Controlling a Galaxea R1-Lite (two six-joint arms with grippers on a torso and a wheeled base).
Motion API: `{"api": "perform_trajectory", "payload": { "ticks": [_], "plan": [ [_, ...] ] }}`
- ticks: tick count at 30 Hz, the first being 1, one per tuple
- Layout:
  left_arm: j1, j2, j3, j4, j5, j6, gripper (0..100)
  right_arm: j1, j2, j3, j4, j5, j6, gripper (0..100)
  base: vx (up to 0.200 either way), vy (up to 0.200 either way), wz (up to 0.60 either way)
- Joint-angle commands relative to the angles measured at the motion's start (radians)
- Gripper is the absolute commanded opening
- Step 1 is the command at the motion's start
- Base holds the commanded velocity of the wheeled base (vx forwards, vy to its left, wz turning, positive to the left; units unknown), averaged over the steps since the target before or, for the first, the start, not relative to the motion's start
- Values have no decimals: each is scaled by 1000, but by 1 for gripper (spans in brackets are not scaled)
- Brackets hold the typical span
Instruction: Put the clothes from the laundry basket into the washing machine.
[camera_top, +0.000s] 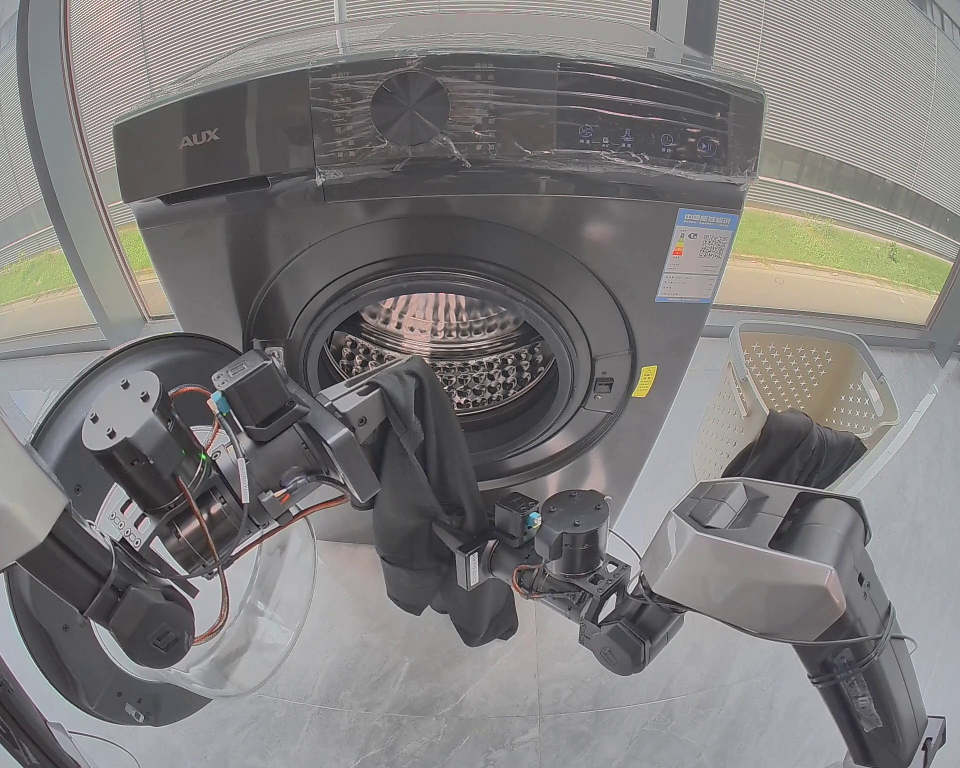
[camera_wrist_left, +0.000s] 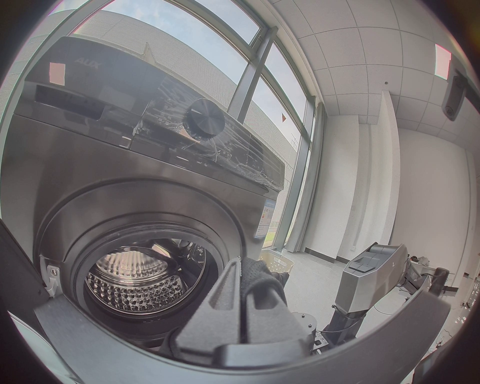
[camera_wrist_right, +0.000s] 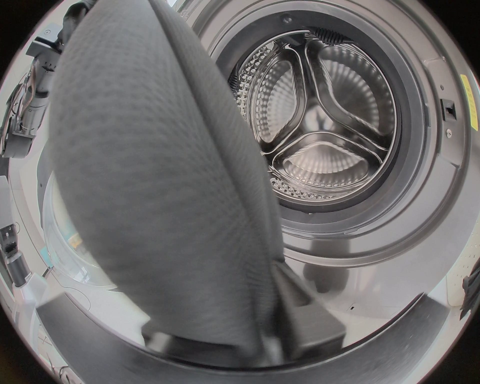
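The floor (camera_top: 400, 690) is pale grey stone tile. At its far edge stands a dark washing machine (camera_top: 230, 260), with a white laundry basket (camera_top: 800, 372) on the tiles just beside it.

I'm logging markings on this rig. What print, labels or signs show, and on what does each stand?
Brand mark, pale capitals, on the top panel of the washing machine: legible, not quoted here.
Blue label on its front: print too small to read.
Yellow sticker beside the door opening: too small to read.
Control panel icons: no readable words.
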Motion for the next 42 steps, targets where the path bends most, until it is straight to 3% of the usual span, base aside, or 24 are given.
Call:
{"api": "perform_trajectory", "payload": {
  "ticks": [1,8,14,26,27,29,34,42],
  "plan": [
    [11,20,-9,0,2,-1,0,7,-8,25,-17,1,0,0,0,0,0],
    [83,138,-61,0,57,10,0,38,-137,224,-71,1,0,0,0,0,0],
    [118,249,-79,0,70,36,0,72,-302,373,-71,5,0,0,0,0,0],
    [139,358,-73,-1,73,102,0,55,-387,413,-58,5,17,0,0,0,0],
    [139,364,-70,-1,71,102,100,55,-384,408,-57,2,17,0,0,0,0],
    [139,368,-73,-1,74,99,100,50,-382,400,-57,-2,17,0,0,0,0],
    [139,370,-47,0,70,100,100,-46,-381,322,-28,-71,15,0,0,0,0],
    [132,370,3,-1,54,102,100,-103,-391,272,35,-76,15,0,0,0,0]
  ]
}}
